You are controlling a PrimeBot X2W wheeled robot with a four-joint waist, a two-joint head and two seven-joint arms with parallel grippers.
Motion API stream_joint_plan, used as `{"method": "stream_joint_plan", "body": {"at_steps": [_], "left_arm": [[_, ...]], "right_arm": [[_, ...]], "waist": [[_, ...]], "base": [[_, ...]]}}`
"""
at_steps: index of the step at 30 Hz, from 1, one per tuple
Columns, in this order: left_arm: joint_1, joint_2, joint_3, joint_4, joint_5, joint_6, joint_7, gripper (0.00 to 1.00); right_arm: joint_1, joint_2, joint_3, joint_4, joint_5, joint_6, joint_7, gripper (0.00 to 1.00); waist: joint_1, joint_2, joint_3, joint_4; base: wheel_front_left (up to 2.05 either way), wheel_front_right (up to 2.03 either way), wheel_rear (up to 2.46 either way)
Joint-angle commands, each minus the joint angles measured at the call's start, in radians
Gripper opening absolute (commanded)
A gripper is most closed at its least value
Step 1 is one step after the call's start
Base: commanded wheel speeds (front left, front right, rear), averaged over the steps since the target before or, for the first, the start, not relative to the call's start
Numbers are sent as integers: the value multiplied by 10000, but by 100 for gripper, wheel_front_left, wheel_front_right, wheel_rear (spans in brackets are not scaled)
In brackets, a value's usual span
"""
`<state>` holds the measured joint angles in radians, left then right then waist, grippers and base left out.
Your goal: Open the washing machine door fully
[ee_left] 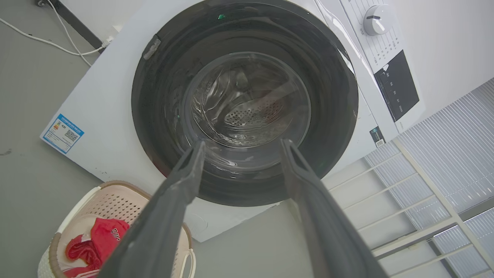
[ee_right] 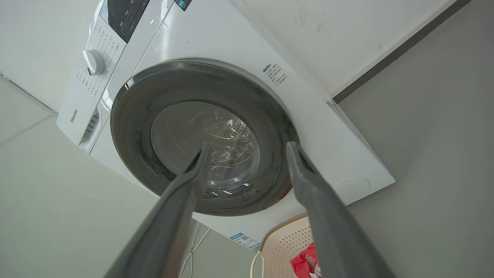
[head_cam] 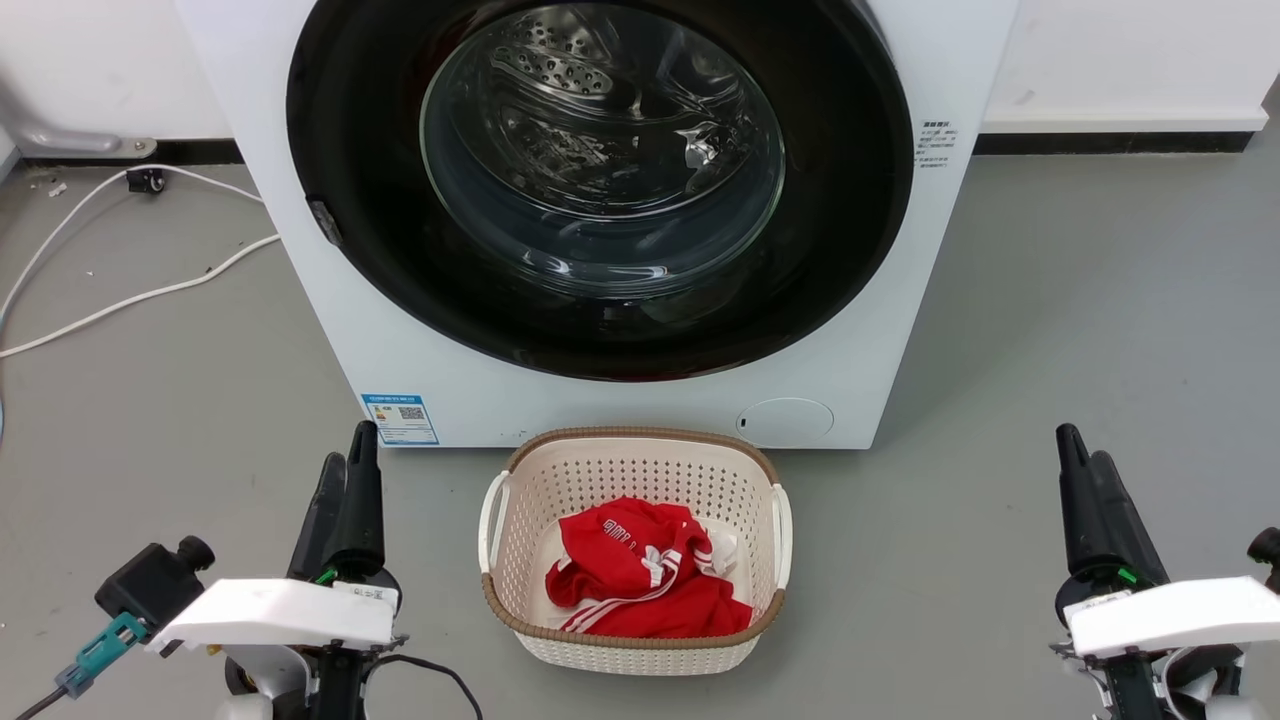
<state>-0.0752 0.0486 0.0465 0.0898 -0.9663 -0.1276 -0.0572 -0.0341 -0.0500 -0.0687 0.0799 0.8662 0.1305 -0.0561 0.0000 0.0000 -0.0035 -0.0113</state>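
1. Pointing toward the washing machine point(head_cam: 640, 405), the left claw point(head_cam: 348, 445) has its two dark fingers point(ee_left: 170, 216) spread wide with nothing between them, and it touches nothing.
2. The right claw point(head_cam: 1084, 445) stands the same way: its fingers point(ee_right: 324, 216) are parted, empty and clear of everything.
3. The washing machine door point(head_cam: 600, 180) lies ahead of both claws and well apart from each. Sideways it sits between them.
4. The door is shut, its glossy black ring flush against the white front. The perforated steel drum point(ee_left: 251, 112) shows through the bulging glass centre.
5. In each wrist view the glass centre appears in the gap beyond that claw's fingertips.
6. A cream laundry basket point(head_cam: 633, 455) stands on the grey floor point(head_cam: 1100, 300) between the two claws, just before the machine's lower front.
7. A red garment point(head_cam: 640, 580) with white stripes lies crumpled in the basket.
8. A blue label point(head_cam: 400, 418) sits on the machine's lower corner, just ahead of the left claw's tips.
9. A round flap point(head_cam: 785, 420) marks the lower front on the side nearer the right claw.
10. White cables point(head_cam: 120, 300) trail across the floor ahead of the left claw and outward from it.
11. A white dial point(ee_left: 376, 19) and a dark panel point(ee_left: 397, 85) lie on the machine's top strip, beyond the door from the left claw.
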Motion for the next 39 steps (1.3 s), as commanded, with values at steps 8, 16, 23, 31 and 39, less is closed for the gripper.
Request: {"method": "stream_joint_plan", "body": {"at_steps": [8,16,23,31,39], "left_arm": [[-43,60,-140,-214,1537,-28,-314,100],[14,65,-157,-211,2855,-21,-564,100],[85,60,-226,-250,3834,31,-762,100],[172,54,-314,-258,4777,131,-984,100],[218,49,-338,-165,5603,271,-1175,100]], "right_arm": [[50,-22,57,-164,-1811,3,-235,100],[102,-20,139,-232,-3074,2,-461,100],[150,-18,291,-381,-3977,2,-602,100],[228,-16,350,-432,-4769,2,-466,100],[308,-14,375,-445,-5588,2,-495,100]], "waist": [[0,0,3,-47],[0,0,-3,-94],[0,0,-20,-118],[0,0,-31,-129],[0,0,-27,-153]], "base": [[0,0,0],[0,0,0],[0,0,0],[0,0,0],[0,0,0]]}}
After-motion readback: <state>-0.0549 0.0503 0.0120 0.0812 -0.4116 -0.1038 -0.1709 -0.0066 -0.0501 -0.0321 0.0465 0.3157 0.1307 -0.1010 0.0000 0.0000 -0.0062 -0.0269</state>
